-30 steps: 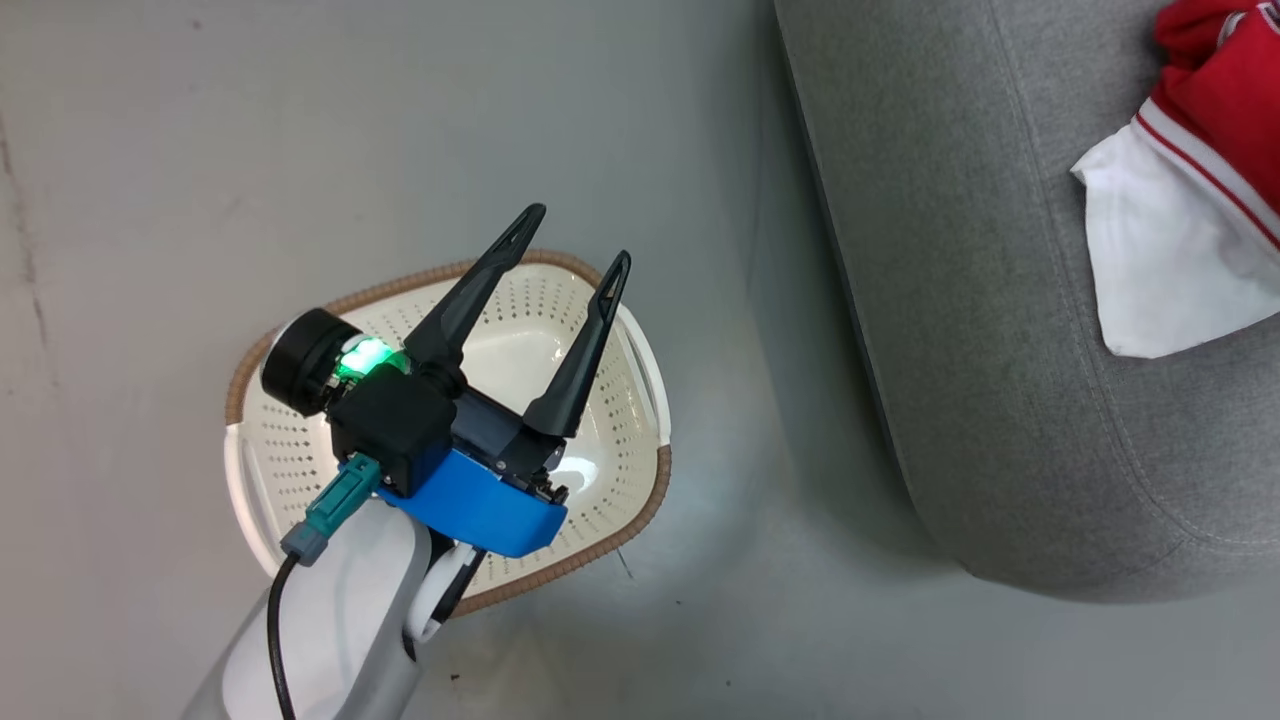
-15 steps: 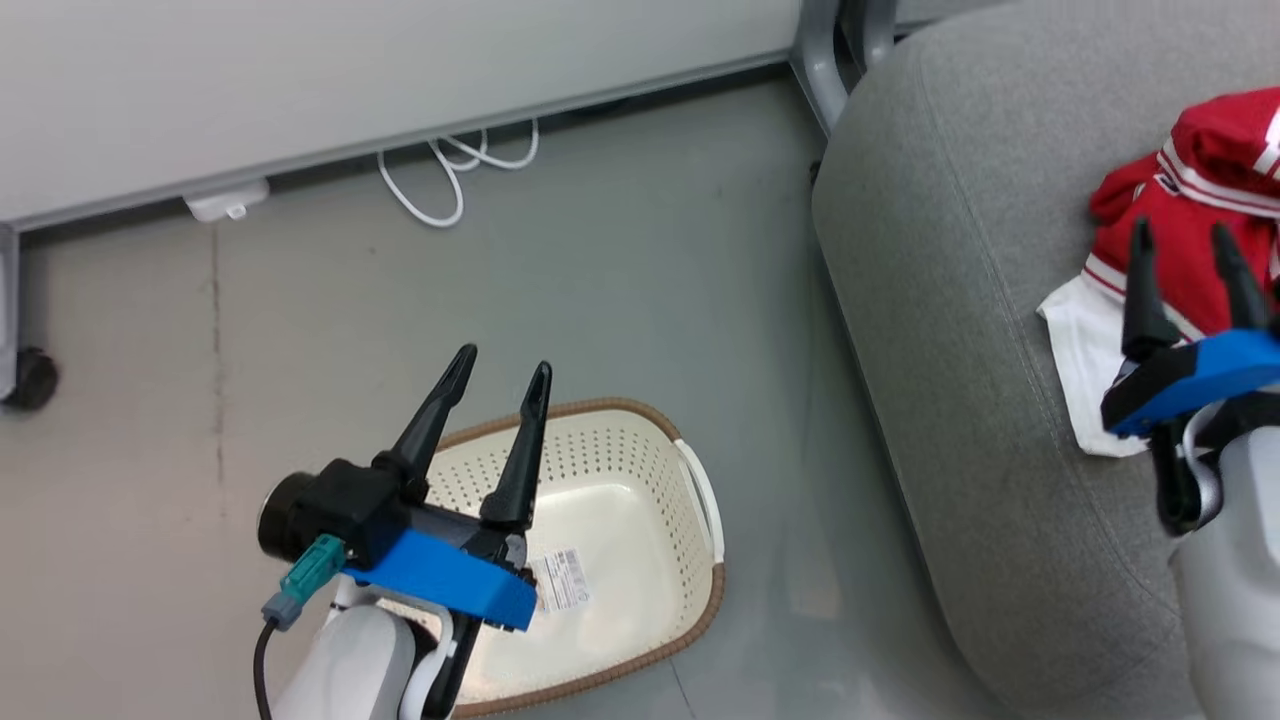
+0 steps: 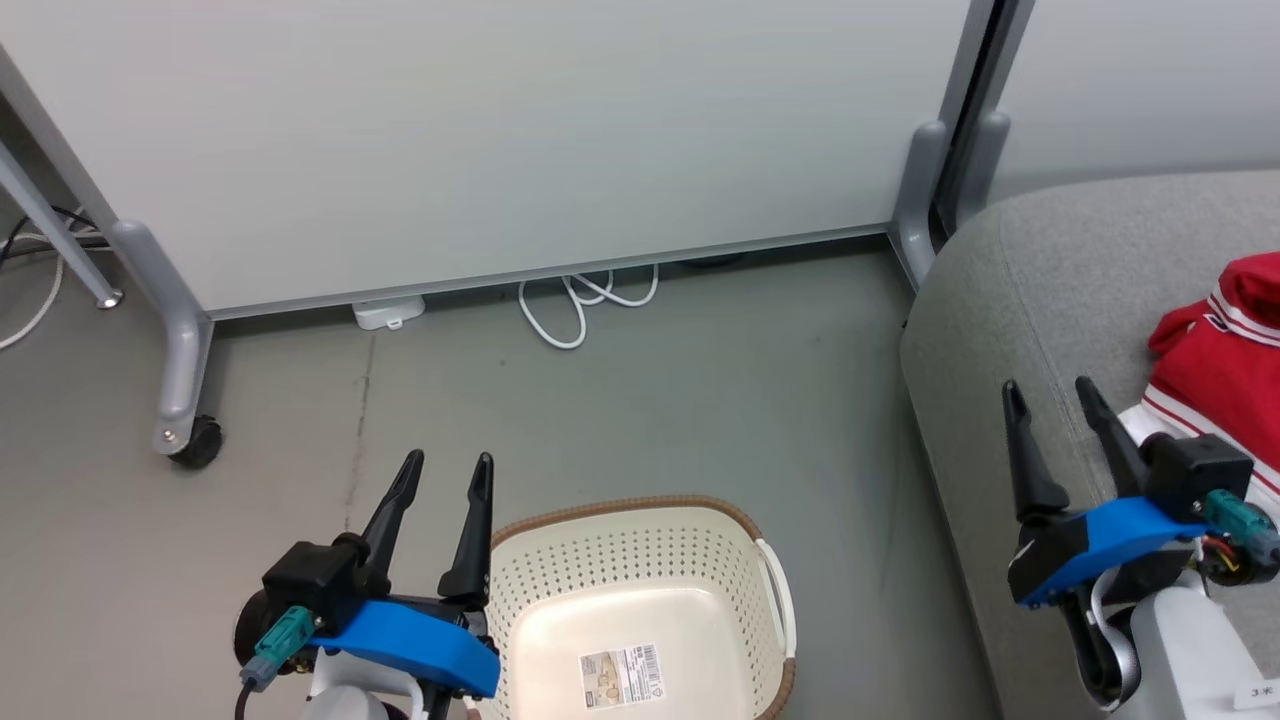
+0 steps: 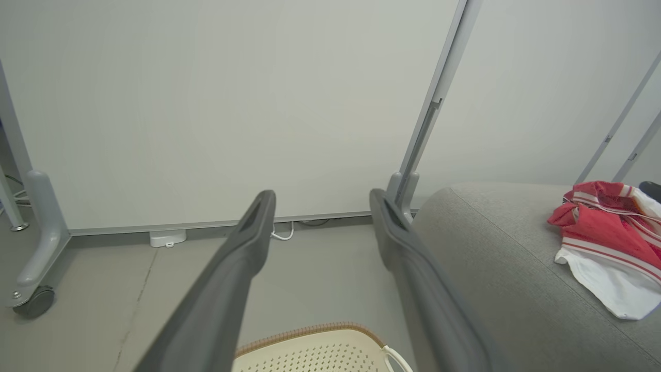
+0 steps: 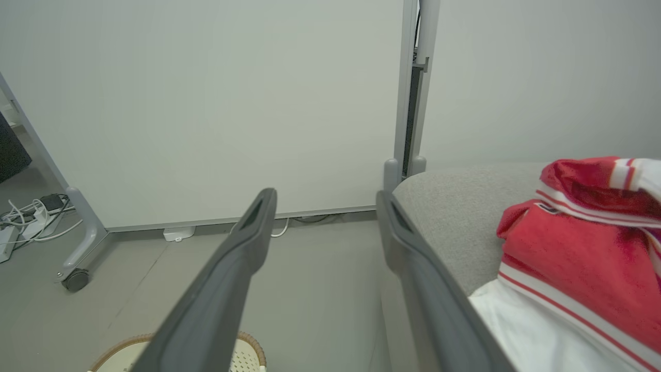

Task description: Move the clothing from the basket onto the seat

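The cream-white basket [image 3: 650, 560] with a brown rim stands on the floor at the bottom centre, holding nothing but a label sticker [image 3: 620, 675]. The red and white clothing [image 3: 1215, 350] lies on the grey seat [image 3: 1010, 300] at the right edge; it also shows as clothing [image 4: 604, 232] and clothing [image 5: 578, 258] in the wrist views. My left gripper [image 3: 447, 470] is open over the floor, just left of the basket. My right gripper [image 3: 1048, 392] is open above the seat, left of the clothing, nothing between its fingers.
A white partition panel [image 3: 500, 130] on grey wheeled legs [image 3: 180, 400] stands behind the basket. A white cable [image 3: 580, 305] and a small white box [image 3: 388, 312] lie at its base. Grey floor [image 3: 700, 400] stretches between panel, basket and seat.
The head camera has tilted up, so basket and seat now sit lower in the picture and the partition has come into sight. The right gripper now shows lower left of the clothing, still open.
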Motion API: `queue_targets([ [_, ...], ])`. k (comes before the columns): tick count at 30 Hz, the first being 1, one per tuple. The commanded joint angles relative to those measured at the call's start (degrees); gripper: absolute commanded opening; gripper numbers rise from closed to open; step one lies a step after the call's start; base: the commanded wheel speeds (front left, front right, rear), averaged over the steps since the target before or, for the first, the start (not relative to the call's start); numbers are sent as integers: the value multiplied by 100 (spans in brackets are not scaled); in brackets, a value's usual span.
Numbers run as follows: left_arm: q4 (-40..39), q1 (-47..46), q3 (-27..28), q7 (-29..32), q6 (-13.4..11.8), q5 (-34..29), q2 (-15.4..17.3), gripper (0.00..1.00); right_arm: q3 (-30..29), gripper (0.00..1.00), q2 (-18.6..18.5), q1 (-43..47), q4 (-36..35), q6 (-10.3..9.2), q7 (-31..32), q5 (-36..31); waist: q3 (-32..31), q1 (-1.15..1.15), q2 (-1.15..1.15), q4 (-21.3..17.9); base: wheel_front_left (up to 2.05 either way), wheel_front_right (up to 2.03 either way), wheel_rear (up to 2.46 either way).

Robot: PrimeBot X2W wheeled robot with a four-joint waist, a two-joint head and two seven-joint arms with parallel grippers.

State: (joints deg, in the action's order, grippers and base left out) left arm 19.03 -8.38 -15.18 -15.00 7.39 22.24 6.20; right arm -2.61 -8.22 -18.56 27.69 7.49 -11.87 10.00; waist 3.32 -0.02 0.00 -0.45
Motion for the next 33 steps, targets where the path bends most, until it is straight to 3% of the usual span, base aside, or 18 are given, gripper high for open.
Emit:
queue_targets([
  [1, 111, 28, 71, -27, 14, 6, 27, 100, 7, 100, 48, 227, -188, 1, 41, -85, -204, 2, 0, 187, 0, 0, 0],
  [15, 665, 57, 505, -27, 14, -117, 26, 100, -153, 100, 488, 1206, -947, 1, 359, -240, -495, 2, 0, 496, 0, 0, 0],
  [33, 798, 147, 737, -27, 14, -114, -2, 100, 43, 100, 538, 1325, -1004, 1, 388, -52, -452, 2, 0, 464, 0, 0, 0],
])
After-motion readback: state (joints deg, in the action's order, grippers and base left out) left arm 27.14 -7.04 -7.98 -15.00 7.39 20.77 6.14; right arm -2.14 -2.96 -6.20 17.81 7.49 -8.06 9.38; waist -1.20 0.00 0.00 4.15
